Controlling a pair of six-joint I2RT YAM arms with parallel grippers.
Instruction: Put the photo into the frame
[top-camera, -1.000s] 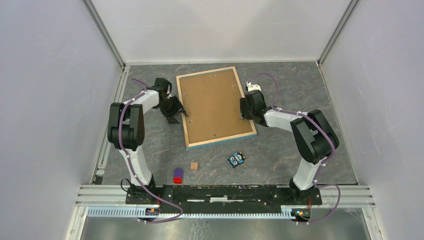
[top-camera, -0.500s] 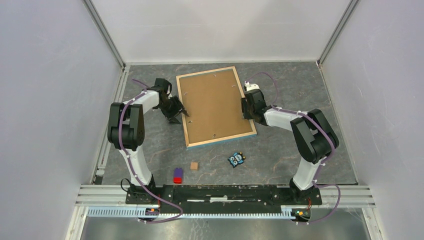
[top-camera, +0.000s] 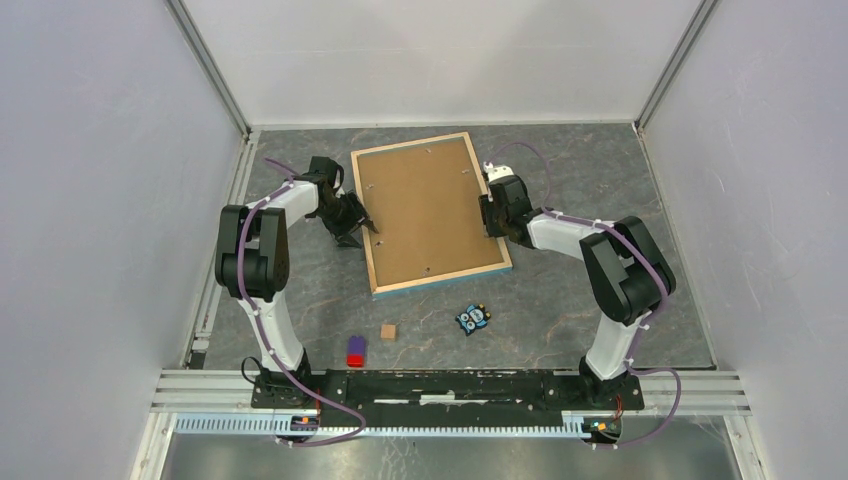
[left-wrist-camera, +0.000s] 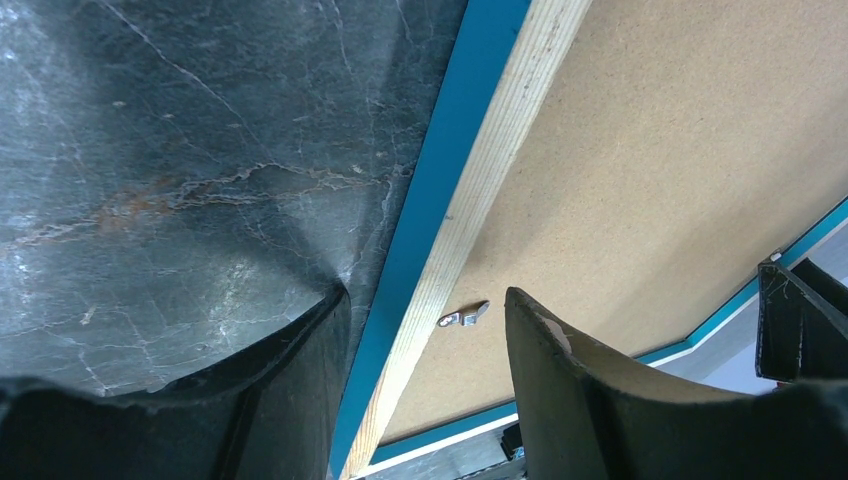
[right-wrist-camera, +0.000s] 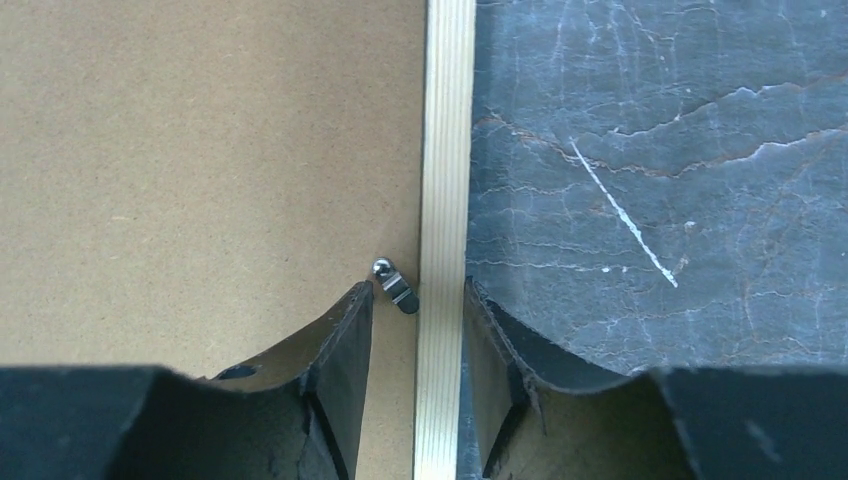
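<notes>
The frame (top-camera: 440, 280) lies face down on the dark table, with its light wood back rim up and its blue edge showing. The brown backing board (top-camera: 428, 210) fills it. The photo is hidden. My left gripper (top-camera: 358, 228) is open and straddles the left rim (left-wrist-camera: 480, 190), beside a metal tab (left-wrist-camera: 462, 317). My right gripper (top-camera: 490, 215) is open. One finger is over the board (right-wrist-camera: 200, 150) and the other is outside the right rim (right-wrist-camera: 447, 150), with a metal tab (right-wrist-camera: 396, 286) between them.
A blue owl toy (top-camera: 472, 318), a small brown cube (top-camera: 388, 331) and a red-and-purple block (top-camera: 355, 351) lie near the front of the table. Grey walls close in the left, right and back sides.
My right gripper has moved a little towards the far end along the frame's right rim. The left arm has not moved.
</notes>
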